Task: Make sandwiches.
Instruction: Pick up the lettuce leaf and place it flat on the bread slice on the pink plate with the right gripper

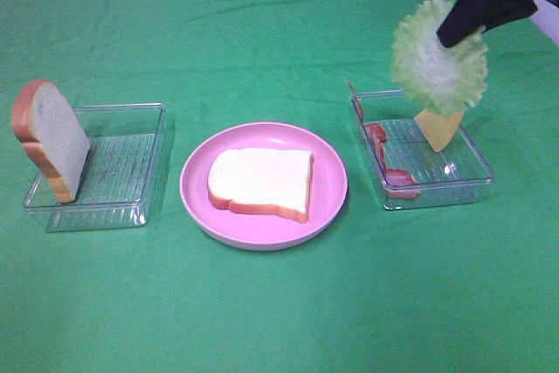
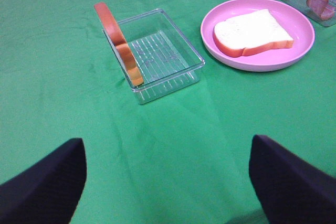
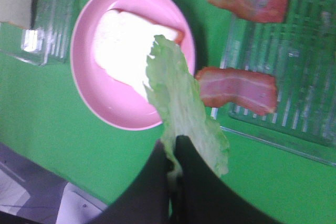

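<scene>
Only the tip of the right gripper (image 1: 456,31) shows in the high view, and the rest of that arm is cut off at the corner. It is pinched tight on a frilly green lettuce leaf (image 1: 437,60), which hangs in the air above the right tray (image 1: 476,183). The leaf hides the top of the cheese (image 1: 439,130), a flat yellow square tipped on its corner in that tray. The wavy pink-red bacon strips (image 1: 390,168) are on the tray's plate side, but I cannot tell if one sticks over the rim. The left gripper (image 2: 167,148) shows only in its own view, spread wide and holding nothing over the wrinkly green cloth (image 2: 52,77). In the middle is a round pink plate (image 1: 187,188) with a flat bread slice (image 1: 262,183) on it. A standing bread slice (image 1: 52,137) leans at the end of the left tray (image 1: 131,211). Both trays are clear plastic with ridged floors.
</scene>
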Action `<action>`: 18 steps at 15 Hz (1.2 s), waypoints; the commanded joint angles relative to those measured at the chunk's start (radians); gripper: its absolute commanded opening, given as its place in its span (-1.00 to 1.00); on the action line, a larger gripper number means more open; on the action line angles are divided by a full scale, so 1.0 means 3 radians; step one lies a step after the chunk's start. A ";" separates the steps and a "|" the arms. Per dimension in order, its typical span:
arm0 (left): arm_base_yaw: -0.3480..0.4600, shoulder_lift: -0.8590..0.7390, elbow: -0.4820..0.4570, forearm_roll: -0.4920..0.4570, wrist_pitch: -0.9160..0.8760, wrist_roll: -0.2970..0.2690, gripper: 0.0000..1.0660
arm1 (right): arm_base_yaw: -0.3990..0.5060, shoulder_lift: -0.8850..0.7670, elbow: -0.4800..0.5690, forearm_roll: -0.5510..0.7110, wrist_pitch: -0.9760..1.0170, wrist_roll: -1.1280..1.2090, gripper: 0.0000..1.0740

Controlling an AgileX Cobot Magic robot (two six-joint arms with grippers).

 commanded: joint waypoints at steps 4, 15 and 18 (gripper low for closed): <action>-0.0013 -0.0073 0.0003 -0.0013 -0.0043 -0.0023 0.51 | 0.0807 0.0073 -0.0007 0.0457 -0.0433 -0.0063 -1.00; -0.0013 -0.0073 0.0003 -0.0013 -0.0043 -0.0023 0.51 | 0.1167 0.1563 -0.0010 0.2350 -0.0717 -0.0773 -1.00; -0.0013 -0.0073 0.0003 -0.0010 -0.0043 -0.0023 0.51 | 0.1160 0.1630 -0.0010 0.2023 -0.1047 -0.0590 -1.00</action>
